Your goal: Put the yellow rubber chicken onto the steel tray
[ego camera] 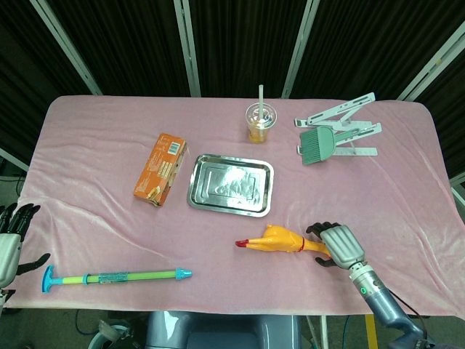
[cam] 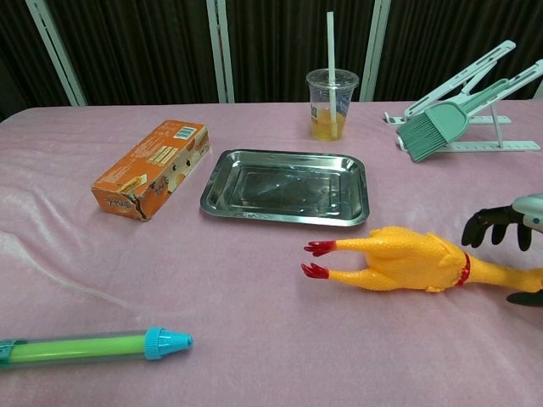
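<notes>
Our right hand (ego camera: 338,244) hovers over the neck of the chicken (ego camera: 283,240), fingers apart, holding nothing. The tray (ego camera: 231,184) lies beyond it to the left. Our left hand (ego camera: 10,240) is spread wide, empty.

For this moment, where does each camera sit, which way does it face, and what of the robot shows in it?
Head view: high at the near table edge, looking steeply down on the whole pink table; left robot hand at the left edge, right robot hand over the rubber chicken.
Chest view: low, facing across the table; only the right robot hand's fingers show.
Both share the chicken, steel tray, orange box and cup.
</notes>
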Motion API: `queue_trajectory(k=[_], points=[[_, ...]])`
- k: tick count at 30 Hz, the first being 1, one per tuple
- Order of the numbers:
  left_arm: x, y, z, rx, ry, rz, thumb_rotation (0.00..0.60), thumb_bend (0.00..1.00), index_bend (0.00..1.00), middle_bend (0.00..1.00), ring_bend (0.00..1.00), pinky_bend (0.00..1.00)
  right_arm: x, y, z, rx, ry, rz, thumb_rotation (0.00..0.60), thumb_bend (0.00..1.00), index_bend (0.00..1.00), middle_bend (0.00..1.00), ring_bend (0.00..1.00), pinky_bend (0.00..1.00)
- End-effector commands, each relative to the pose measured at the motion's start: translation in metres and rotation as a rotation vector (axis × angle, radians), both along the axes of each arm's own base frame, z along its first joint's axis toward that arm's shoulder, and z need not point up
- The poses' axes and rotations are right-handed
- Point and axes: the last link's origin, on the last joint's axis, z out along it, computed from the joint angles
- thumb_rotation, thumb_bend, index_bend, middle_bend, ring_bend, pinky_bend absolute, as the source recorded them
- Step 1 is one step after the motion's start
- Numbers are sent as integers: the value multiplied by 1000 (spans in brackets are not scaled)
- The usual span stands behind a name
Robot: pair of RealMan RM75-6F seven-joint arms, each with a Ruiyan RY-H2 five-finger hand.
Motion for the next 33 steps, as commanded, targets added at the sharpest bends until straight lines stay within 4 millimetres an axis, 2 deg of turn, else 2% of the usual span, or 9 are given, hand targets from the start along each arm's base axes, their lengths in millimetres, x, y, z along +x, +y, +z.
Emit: queue_trajectory(k=[1,7,10,15,24,29,33], points=[[-1,1,-1,-3,-4,3,600,25,120,110,33,0,2,-4,-4,9,3,-2,600,208,333,333,348,431],[-7,1,-2,-5,-8,17,600,24,120,110,33,0,3,-11,-14,26,-1,-11,600,216,410,380,397,480],[-9,1,-2,-6,-9,25,600,24,120,110,33,0,2,-13,-17,34,-2,-20,600,262,477,427,435,514],[-13,-1,-2,-3,-15,31,600,24,120,110,33,0,-1,-13,-20,47,-11,-34,600,339,597,522,532,628],[-13,-1,-2,0,-20,23,600,24,120,110,33,0,-3,-11,-11,49,-36,-21,600,388,726,616,638,748],[-7,0,-4,-23,-40,-1,600,24,120,111,33,0,4,-9,-4,79,-107,-25,600,391,828,691,716,824],[1,4,-4,-39,-51,-32,600,25,124,122,37,0,11,-11,6,104,-170,-24,600,392,862,718,747,854]])
